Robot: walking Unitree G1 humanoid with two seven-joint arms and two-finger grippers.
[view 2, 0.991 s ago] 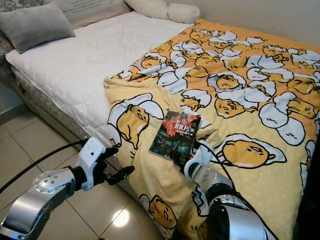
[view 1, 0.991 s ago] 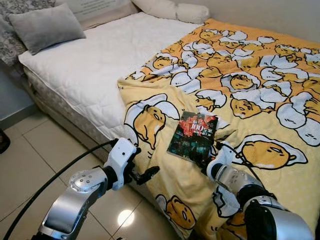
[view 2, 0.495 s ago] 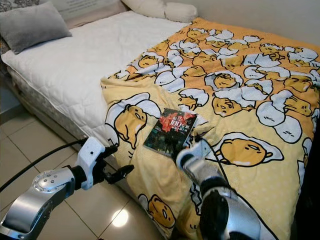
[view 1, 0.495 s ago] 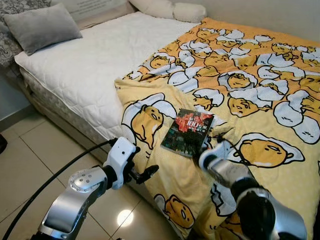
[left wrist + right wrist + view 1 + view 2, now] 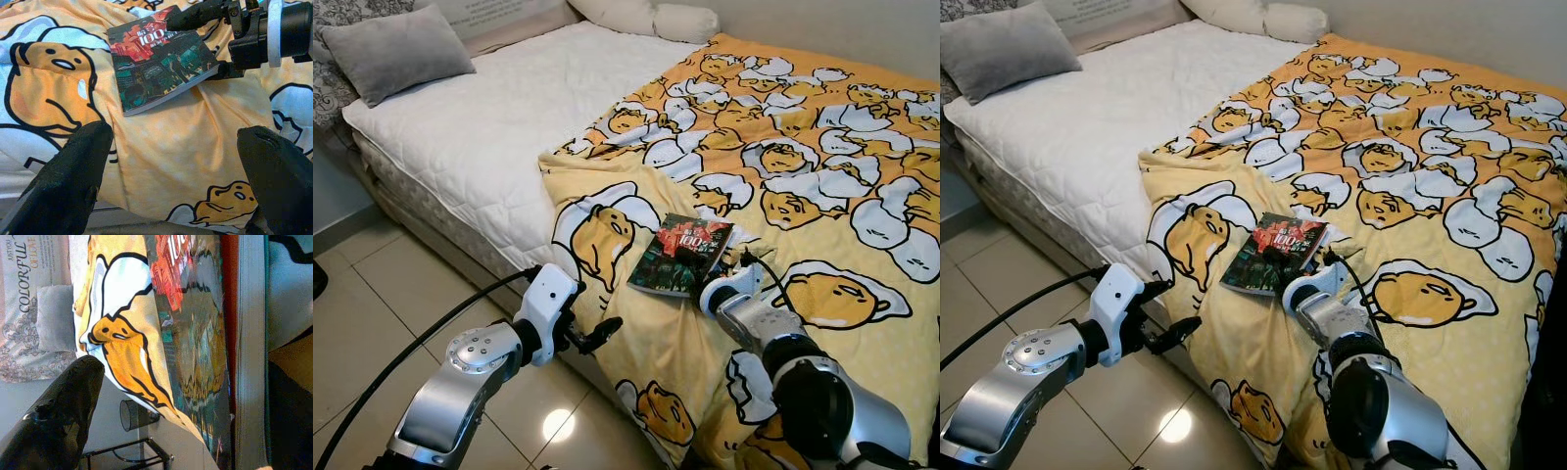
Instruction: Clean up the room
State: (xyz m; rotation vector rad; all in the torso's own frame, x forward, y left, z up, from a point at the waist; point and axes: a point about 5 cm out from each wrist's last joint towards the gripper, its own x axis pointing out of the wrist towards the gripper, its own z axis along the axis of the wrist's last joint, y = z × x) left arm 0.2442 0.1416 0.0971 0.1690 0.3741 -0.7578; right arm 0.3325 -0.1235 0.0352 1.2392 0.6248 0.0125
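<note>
straddling book point(image 5: 680, 255) edge, right tool point(image 5: 215, 41)

We read a large "100" on the red upper part of the book's point(image 5: 161, 56) cover. On the pale board point(image 5: 32, 271) behind the bed, we read "COLORFUL" and, smaller, "JUST YOU... OF LOVE".

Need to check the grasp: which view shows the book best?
Left wrist view: the dark paperback book with red cover art lies whole on the yellow blanket. Eye views show it small; right wrist view crops it.
</note>
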